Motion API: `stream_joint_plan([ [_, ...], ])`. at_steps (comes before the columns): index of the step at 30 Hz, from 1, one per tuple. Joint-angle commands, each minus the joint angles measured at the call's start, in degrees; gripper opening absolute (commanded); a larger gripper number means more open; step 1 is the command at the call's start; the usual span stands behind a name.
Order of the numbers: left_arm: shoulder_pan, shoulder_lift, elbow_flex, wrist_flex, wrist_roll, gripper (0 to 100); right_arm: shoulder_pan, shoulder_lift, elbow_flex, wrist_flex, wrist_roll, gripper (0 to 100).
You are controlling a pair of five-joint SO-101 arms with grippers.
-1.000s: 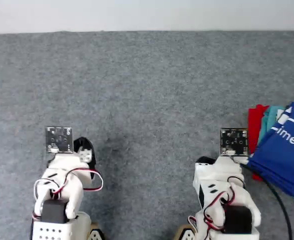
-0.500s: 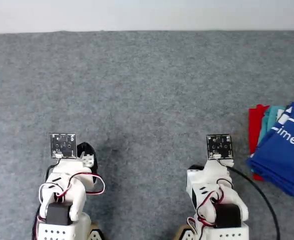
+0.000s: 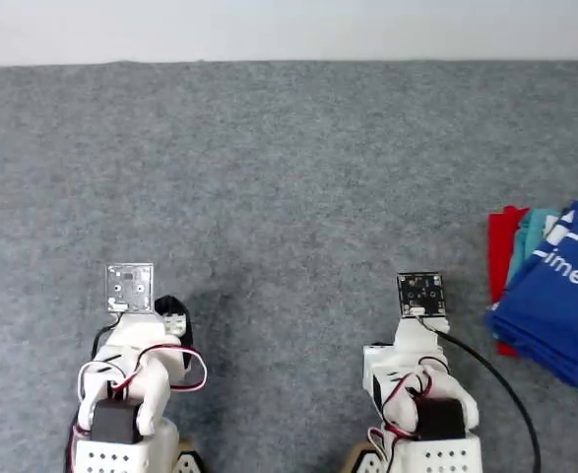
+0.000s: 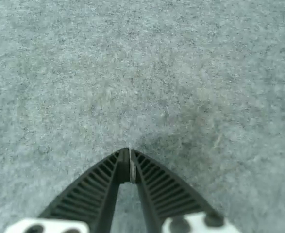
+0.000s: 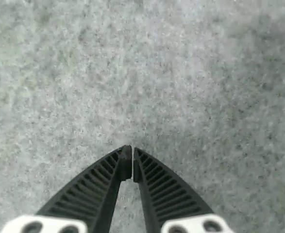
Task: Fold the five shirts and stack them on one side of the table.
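Note:
A stack of folded shirts (image 3: 554,296) lies at the table's right edge: a blue one with white print on top, teal and red ones peeking out beneath. Both arms sit pulled back at the near edge. In the high view the left arm (image 3: 131,355) is at the lower left, the right arm (image 3: 417,365) at the lower right, well left of the stack. In the left wrist view my left gripper (image 4: 130,165) is shut with nothing in it above bare grey cloth. In the right wrist view my right gripper (image 5: 131,162) is shut and empty too.
Grey felt (image 3: 289,168) covers the table, with wide free room across the middle, back and left. A black cable (image 3: 505,394) curves from the right arm toward the near edge, close to the shirt stack.
Both arms have drawn back toward the near edge. The right arm also swung left, away from the shirt stack. The stack has not moved.

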Motion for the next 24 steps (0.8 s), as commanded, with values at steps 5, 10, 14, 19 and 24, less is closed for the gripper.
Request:
stream_joint_plan([
  [5, 0.09, -0.53, -0.31, 9.41, 0.35, 1, -0.13, -0.31, 0.97, -0.40, -0.26, 0.9],
  [10, 0.00, -0.70, -0.31, 9.67, 0.35, 1, -0.13, -0.22, 0.97, -0.40, -0.26, 0.9],
  [14, 0.00, -0.70, -0.31, 9.67, 0.35, 1, -0.13, -0.22, 0.97, -0.40, -0.26, 0.9],
  [19, 0.00, -0.70, -0.31, 9.67, 0.35, 1, -0.13, -0.22, 0.97, -0.40, -0.26, 0.9],
  [24, 0.00, -0.70, -0.31, 9.67, 0.35, 1, -0.13, -0.22, 0.97, -0.40, -0.26, 0.9],
])
